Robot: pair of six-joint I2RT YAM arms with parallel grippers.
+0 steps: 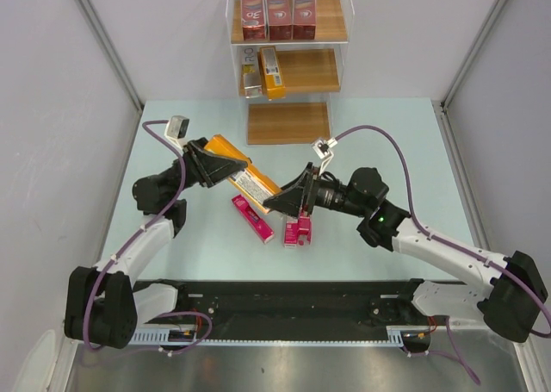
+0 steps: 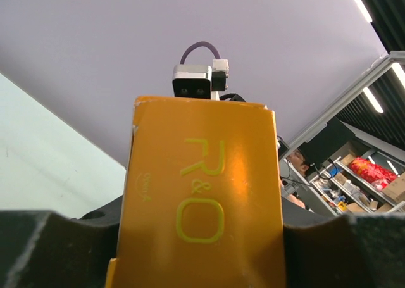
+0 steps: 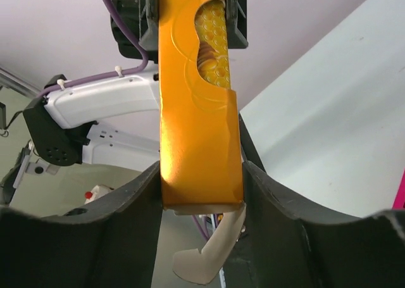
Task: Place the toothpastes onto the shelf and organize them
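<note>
An orange-yellow toothpaste carton point(image 1: 245, 175) hangs above the table between both arms. My left gripper point(image 1: 225, 165) is shut on its far-left end, and the carton's "R&O" face point(image 2: 202, 199) fills the left wrist view. My right gripper point(image 1: 281, 198) is closing its fingers on both sides of the near-right end point(image 3: 199, 123), where a pale flap hangs loose. Three slim pink cartons point(image 1: 252, 218) point(image 1: 299, 230) lie on the table beneath. The shelf point(image 1: 288, 122) stands at the back: three dark red cartons point(image 1: 278, 10) on the top tier, an orange one point(image 1: 273, 71) and a pale one point(image 1: 251, 73) on the middle tier.
Grey walls and slanted frame posts point(image 1: 103, 39) close in the pale green table point(image 1: 387, 151) on both sides. A black rail point(image 1: 275, 310) with the arm bases runs along the near edge. Purple cables point(image 1: 379, 133) loop above both arms.
</note>
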